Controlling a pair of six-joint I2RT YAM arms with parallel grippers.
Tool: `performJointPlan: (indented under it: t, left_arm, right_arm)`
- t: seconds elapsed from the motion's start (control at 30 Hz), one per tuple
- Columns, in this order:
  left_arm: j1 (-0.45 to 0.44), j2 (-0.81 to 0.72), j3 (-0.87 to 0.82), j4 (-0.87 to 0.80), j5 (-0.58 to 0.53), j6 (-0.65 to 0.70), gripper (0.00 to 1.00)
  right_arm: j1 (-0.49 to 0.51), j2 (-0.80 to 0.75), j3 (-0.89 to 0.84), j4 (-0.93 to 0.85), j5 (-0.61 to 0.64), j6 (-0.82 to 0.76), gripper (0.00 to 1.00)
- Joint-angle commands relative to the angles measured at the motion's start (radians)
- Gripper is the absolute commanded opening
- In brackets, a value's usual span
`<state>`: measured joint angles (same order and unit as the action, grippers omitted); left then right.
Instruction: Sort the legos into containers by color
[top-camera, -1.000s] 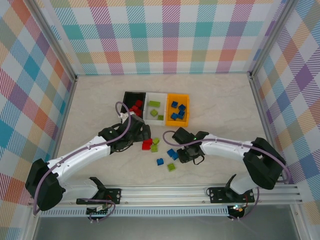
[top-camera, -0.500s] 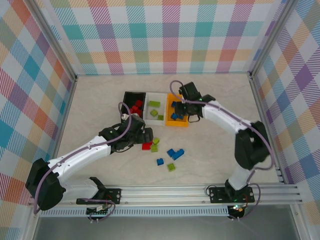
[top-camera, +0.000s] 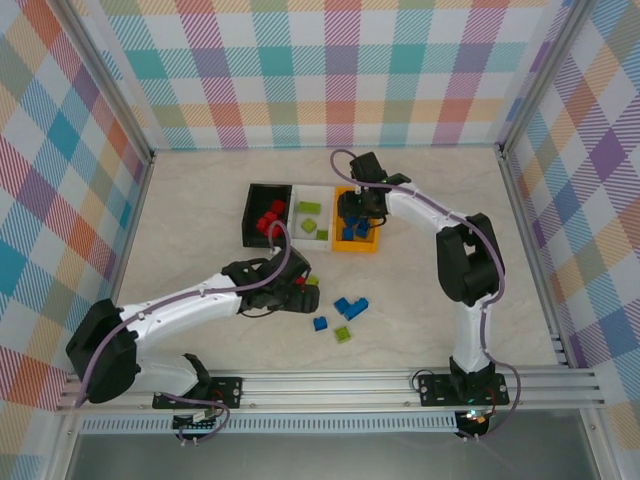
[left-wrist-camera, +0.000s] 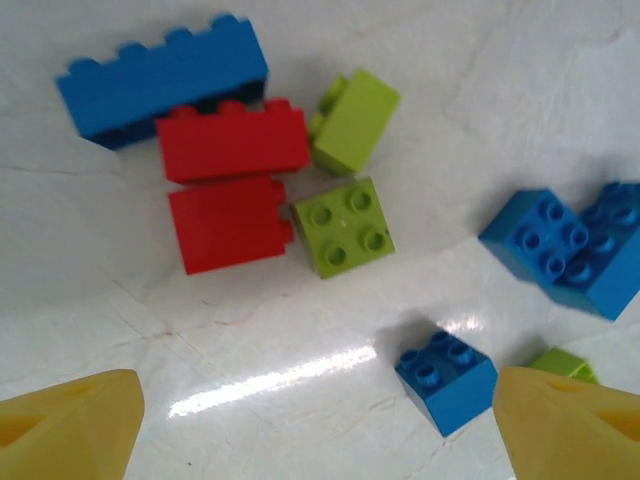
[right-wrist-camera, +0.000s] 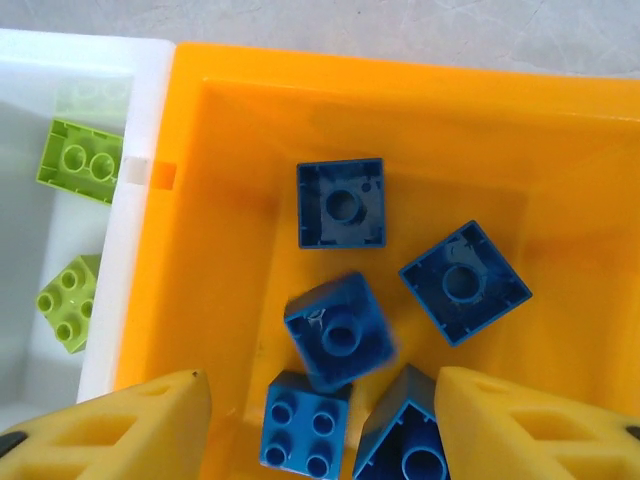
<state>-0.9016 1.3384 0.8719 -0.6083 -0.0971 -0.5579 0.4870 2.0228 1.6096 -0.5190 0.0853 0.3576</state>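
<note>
- Right pincer: a sec ago shut and low over the pale marble-look desk nr the loose pieces. It is now above the orange-yellow plastic bin, jaws parted, nothing held.
- Blue studded plastic brick below it is motion-blurred, inside the bin among four other blues. Judged just released, so one more blue is correctly sorted.
- Left pincer: has moved fwd over the loose pile, jaws wide, empty. Two red studded plastic bricks lie just ahead, touching each other.
- Likely next: a blue pick for the orange-yellow plastic bin, which already holds blues.
- Outstanding on desk: the reds, lime green plastic bricks, several loose blue bricks.
</note>
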Motion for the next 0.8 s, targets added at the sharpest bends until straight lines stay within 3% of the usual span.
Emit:
performJointPlan:
  t: [0.0,0.27,0.5,0.77]
  left_arm:
    - [-0.063,0.07,0.022,-0.041,0.024,0.043,0.87]
    - [-0.168,0.243,0.129,-0.071,0.014,0.091,0.85]
    - [-0.189,0.333,0.191,-0.067,0.003,0.119,0.84]
    - [-0.192,0.414,0.198,-0.055,0.027,0.139,0.66]
  right_arm:
    - [-0.002,-0.08,-0.034,-0.007,-0.026,0.009,0.66]
    - [0.01,-0.253,-0.203,0.043,-0.032,0.004,0.66]
    - [0.01,-0.34,-0.308,0.072,-0.03,0.014,0.66]
    - [0.009,-0.366,-0.338,0.073,-0.006,0.006,0.66]
